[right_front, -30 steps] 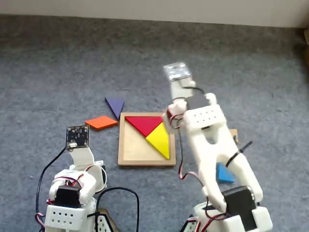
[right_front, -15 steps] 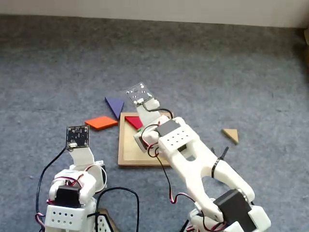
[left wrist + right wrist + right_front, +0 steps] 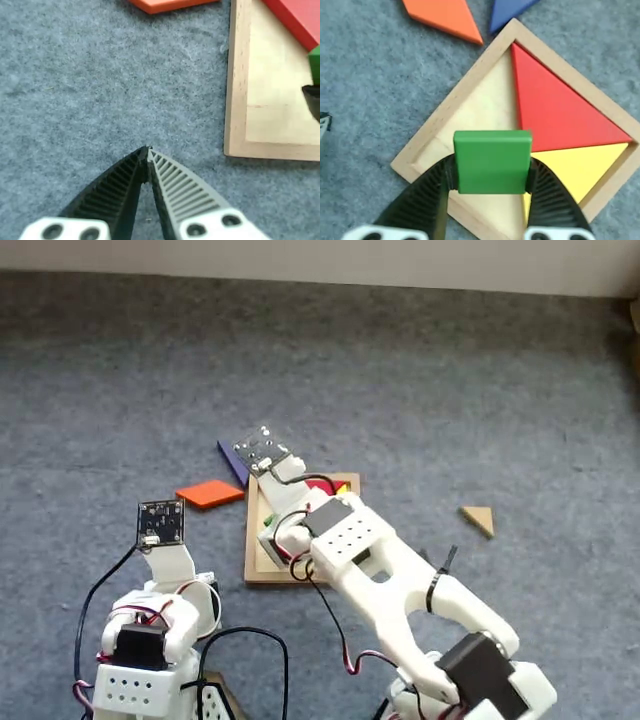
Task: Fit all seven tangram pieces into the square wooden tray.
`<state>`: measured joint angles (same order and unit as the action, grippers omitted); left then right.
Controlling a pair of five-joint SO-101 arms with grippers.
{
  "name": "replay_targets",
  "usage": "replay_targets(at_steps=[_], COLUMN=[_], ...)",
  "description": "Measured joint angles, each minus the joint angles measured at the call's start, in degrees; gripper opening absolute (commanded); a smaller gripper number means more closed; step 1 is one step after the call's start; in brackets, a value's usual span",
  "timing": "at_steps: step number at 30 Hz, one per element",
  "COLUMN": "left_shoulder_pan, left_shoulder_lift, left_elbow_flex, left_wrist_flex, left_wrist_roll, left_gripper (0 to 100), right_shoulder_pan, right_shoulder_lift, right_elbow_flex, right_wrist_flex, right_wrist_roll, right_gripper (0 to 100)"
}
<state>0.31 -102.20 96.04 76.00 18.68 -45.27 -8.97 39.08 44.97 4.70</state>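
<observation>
Right gripper (image 3: 490,175) clamps the green square (image 3: 492,160) over the tray (image 3: 455,107); left gripper (image 3: 147,152), fingers together, sits at the tray's eight o'clock.

I count six pieces: red triangle (image 3: 560,115), yellow triangle (image 3: 570,170), blue triangle (image 3: 507,11), tan triangle (image 3: 479,519), green square (image 3: 492,161), orange parallelogram (image 3: 209,493); one wooden tray (image 3: 236,75).
</observation>
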Motion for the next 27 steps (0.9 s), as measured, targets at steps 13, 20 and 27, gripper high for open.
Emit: replay_targets(at_steps=[13, 20, 27], left_shoulder_pan=[0.0, 0.0, 0.0], left_shoulder_lift=[0.0, 0.0, 0.0], left_elbow_flex=[0.0, 0.0, 0.0], left_wrist_flex=[0.0, 0.0, 0.0], left_wrist_roll=[0.0, 0.0, 0.0], left_gripper=[1, 1, 1], right_shoulder_pan=[-0.2, -0.2, 9.7], right_shoulder_lift=[4.9, 4.6, -12.1], right_elbow_flex=[-2.8, -4.6, -4.6], right_wrist_flex=[10.5, 17.7, 22.9], right_wrist_roll=[0.2, 0.2, 0.2], right_gripper=[23.1, 23.1, 23.1])
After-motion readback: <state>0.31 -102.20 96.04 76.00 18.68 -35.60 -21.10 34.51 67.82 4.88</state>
